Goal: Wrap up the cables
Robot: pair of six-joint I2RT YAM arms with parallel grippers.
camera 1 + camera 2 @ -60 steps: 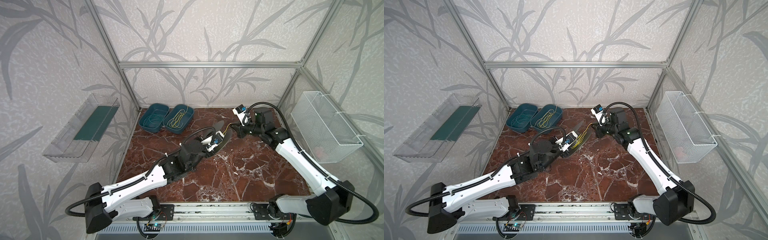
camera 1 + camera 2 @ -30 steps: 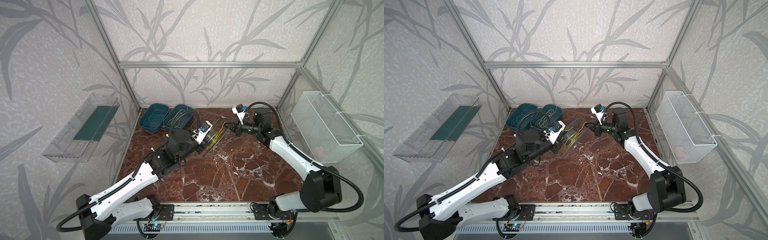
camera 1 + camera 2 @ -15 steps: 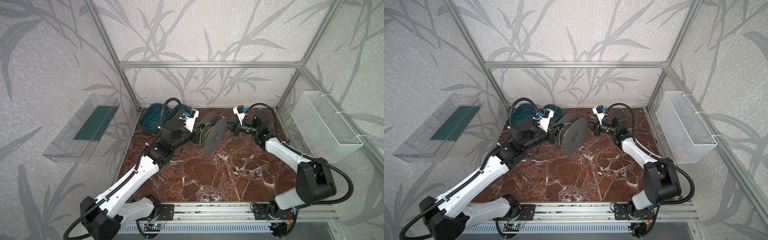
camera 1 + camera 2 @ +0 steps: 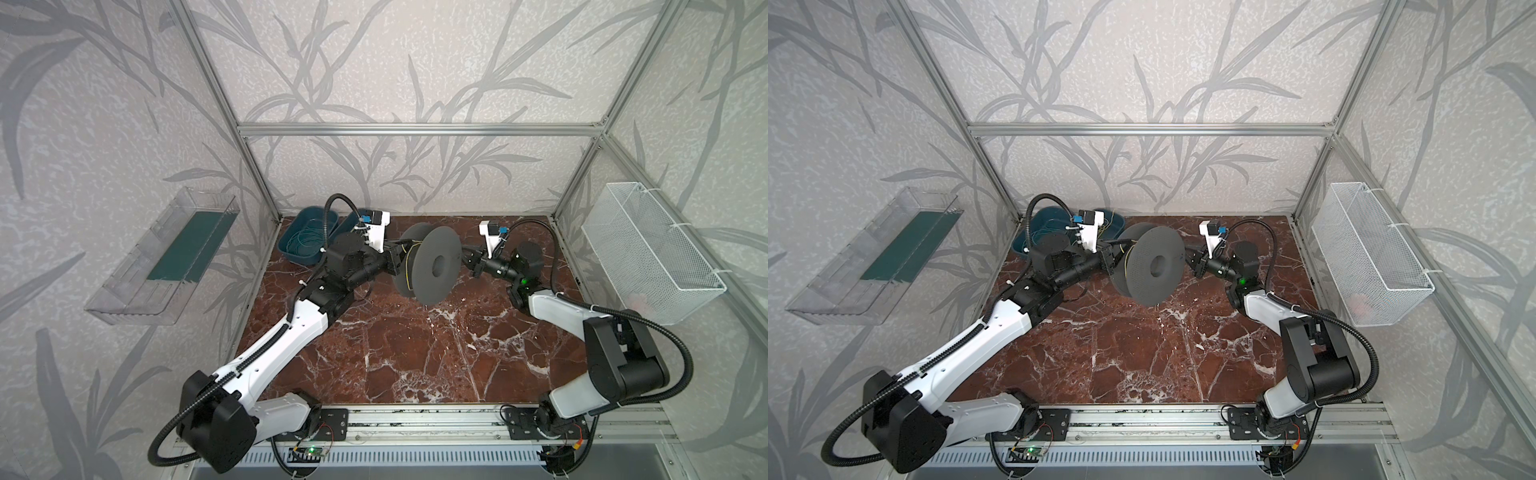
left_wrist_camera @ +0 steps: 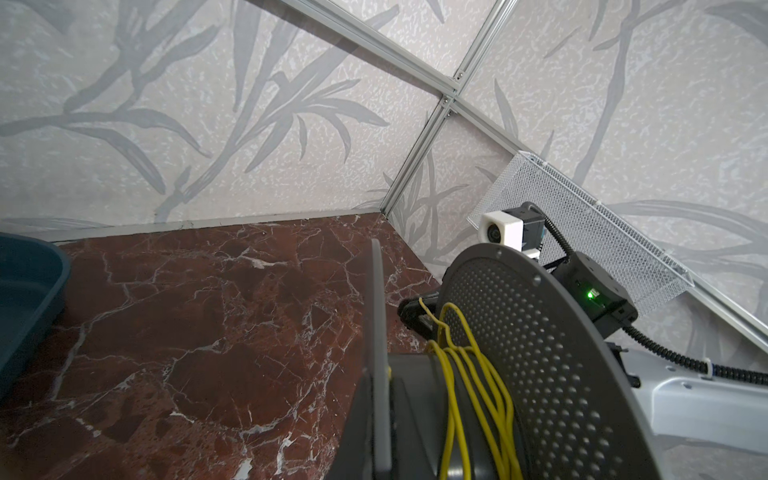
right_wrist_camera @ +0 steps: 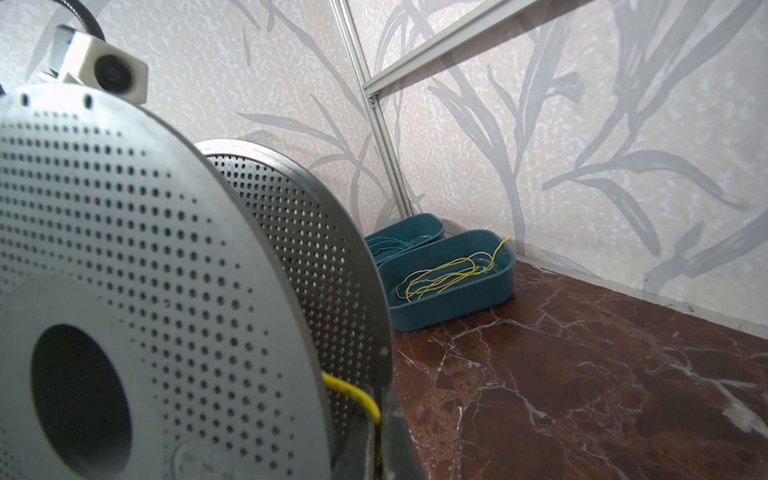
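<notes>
Gripping the left flange of a dark grey spool (image 4: pixel 424 284) with the left claw (image 4: pixel 397 262), jaws pressed nearly together on the thin disc. Holding the spool upright on edge over the back half of the marble tabletop (image 4: pixel 415 357), one perforated flange toward each arm; held in the air, clear of the marble. Pinching a single yellow strand with the right claw (image 4: pixel 468 261), jaws all but closed, just beside the right flange; strand visible between the dark fingers (image 6: pixel 401 440) in the right wrist view. Wound in several loose turns round the hub, between the flanges: the cables (image 5: pixel 469 395), one loop standing up off the coil toward the right claw. Lying tangled in a teal tray (image 6: pixel 449 307) at the back left corner: more yellow cables. Just beside it, a second teal tray (image 4: pixel 291 253) with teal-green wires. Lit green on the right arm's wrist: a small lamp (image 5: pixel 590 294). Any lettering on the blue plugs (image 4: pixel 365 218) behind the wrist cameras too small to read.
</notes>
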